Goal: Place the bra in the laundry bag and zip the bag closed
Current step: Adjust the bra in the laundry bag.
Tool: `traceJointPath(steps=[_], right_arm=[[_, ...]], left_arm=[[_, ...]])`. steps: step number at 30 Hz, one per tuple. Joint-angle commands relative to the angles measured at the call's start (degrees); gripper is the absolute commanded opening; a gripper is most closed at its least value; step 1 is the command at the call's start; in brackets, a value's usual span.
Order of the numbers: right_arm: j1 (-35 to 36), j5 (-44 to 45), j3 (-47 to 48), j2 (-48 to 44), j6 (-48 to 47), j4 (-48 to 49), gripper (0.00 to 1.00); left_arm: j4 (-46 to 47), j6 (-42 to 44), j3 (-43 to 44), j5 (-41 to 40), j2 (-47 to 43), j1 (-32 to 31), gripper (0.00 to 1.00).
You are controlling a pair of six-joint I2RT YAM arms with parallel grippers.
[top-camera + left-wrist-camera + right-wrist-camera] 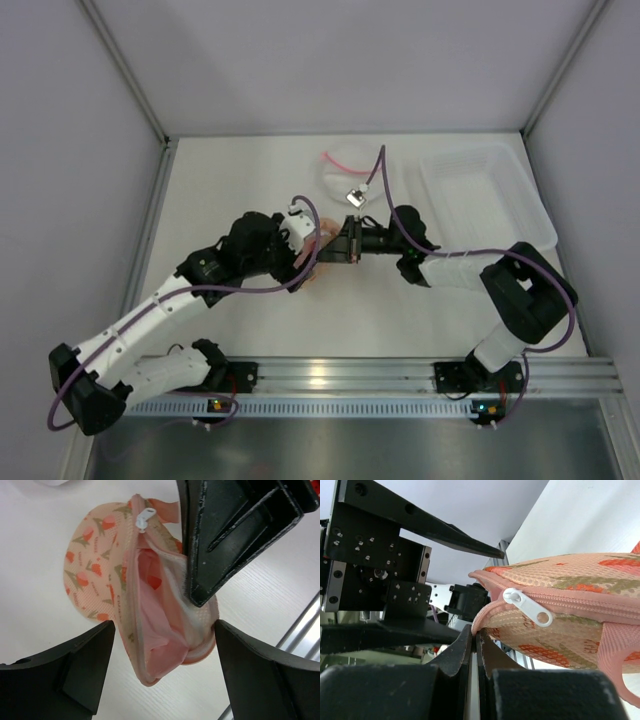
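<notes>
The laundry bag point(95, 570), peach with red-orange print, is held up off the table with its zip open. The salmon-pink bra point(160, 635) lies inside the opening. The white zip pull point(144, 517) sits at the far end of the opening and also shows in the right wrist view point(527, 607). My right gripper point(476, 632) is shut on the bag's pink edge point(485, 615). One of its fingers point(220, 545) reaches into the left wrist view. My left gripper point(165, 625) is open, one jaw on each side of the bag's near end. Both grippers meet mid-table point(322, 248).
A white mesh round pouch with a pink rim point(350, 170) lies behind the grippers. A clear plastic tray point(485, 195) sits at the back right. The metal rail point(400, 375) runs along the near edge. Walls stand left and right.
</notes>
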Motion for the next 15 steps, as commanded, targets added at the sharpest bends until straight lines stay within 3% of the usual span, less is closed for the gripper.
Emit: traceJointPath(steps=[1,10,13,14,15], right_arm=[[1.49,0.2,2.82,-0.82,-1.43,4.33,0.0],[2.11,1.52,5.28,0.85,0.14,5.28,0.0],[2.63,1.08,5.81,0.33,0.07,5.3,0.0],[2.81,0.9,5.72,0.23,-0.46,5.29,0.0],[2.98,0.64,5.72,0.15,-0.9,4.68,0.0]], left_arm=[[0.11,-1.33,1.87,7.56,0.15,0.22,0.88],[1.51,-2.65,0.91,9.27,2.7,0.14,0.84],[1.51,-2.12,1.08,3.12,4.54,0.22,0.62],[1.43,-2.12,1.17,1.8,4.72,0.22,0.4],[1.43,-1.86,1.17,0.31,4.81,0.22,0.29]])
